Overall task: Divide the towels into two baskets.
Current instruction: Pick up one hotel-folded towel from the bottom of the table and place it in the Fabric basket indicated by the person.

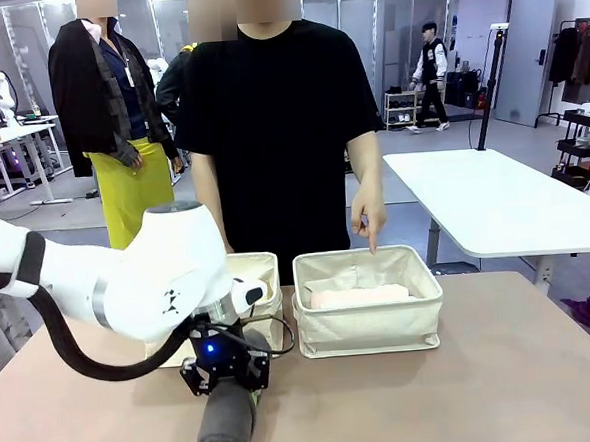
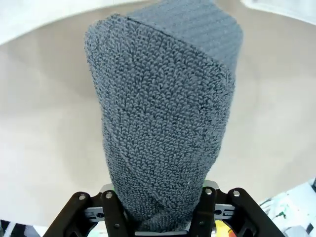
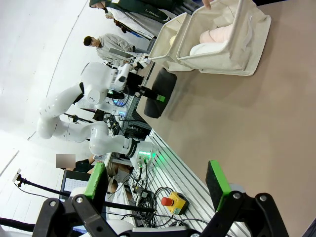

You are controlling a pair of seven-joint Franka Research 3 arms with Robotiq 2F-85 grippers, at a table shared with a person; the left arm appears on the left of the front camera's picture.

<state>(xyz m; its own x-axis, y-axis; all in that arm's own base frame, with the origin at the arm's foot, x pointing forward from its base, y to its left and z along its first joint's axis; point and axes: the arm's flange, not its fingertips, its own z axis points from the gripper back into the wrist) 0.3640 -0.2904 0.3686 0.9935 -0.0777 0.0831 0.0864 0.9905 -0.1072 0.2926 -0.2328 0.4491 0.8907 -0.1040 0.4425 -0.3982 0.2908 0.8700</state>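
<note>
Close to the robot's side of the tabletop (image 1: 504, 368), the left gripper (image 1: 224, 378) has its fingers squeezed around the middle of the dark grey towel (image 1: 227, 423). The roll hangs just above the brown top, with one end pointing toward the robot. From the left wrist camera the grey towel fills the middle, and the black fingers (image 2: 205, 217) press it from both sides at the bottom.

Off to the side, the right gripper (image 3: 155, 185) hangs above the tabletop with its green-padded fingers (image 3: 217, 178) spread wide and nothing between them. Below it, past the table edge, sit cables and a red button on a yellow box (image 3: 170, 202).

Just behind the left gripper stands the left basket (image 1: 264, 283). The big white left arm (image 1: 128, 276) hides most of it. From the right wrist camera a pale yellow towel (image 3: 173, 40) peeks out of it.

Right beside it, almost touching, stands the right basket (image 1: 370, 327). A pale pink towel (image 1: 360, 296) lies inside, with a white towel (image 3: 207, 48) next to it.

At the far side stands a person in a black shirt (image 1: 279, 122). The person's hand (image 1: 368, 215) points one finger down over the back rim of the right basket.

Farther back are a white table (image 1: 494, 204), another person in a yellow skirt (image 1: 133, 191), and someone walking.
</note>
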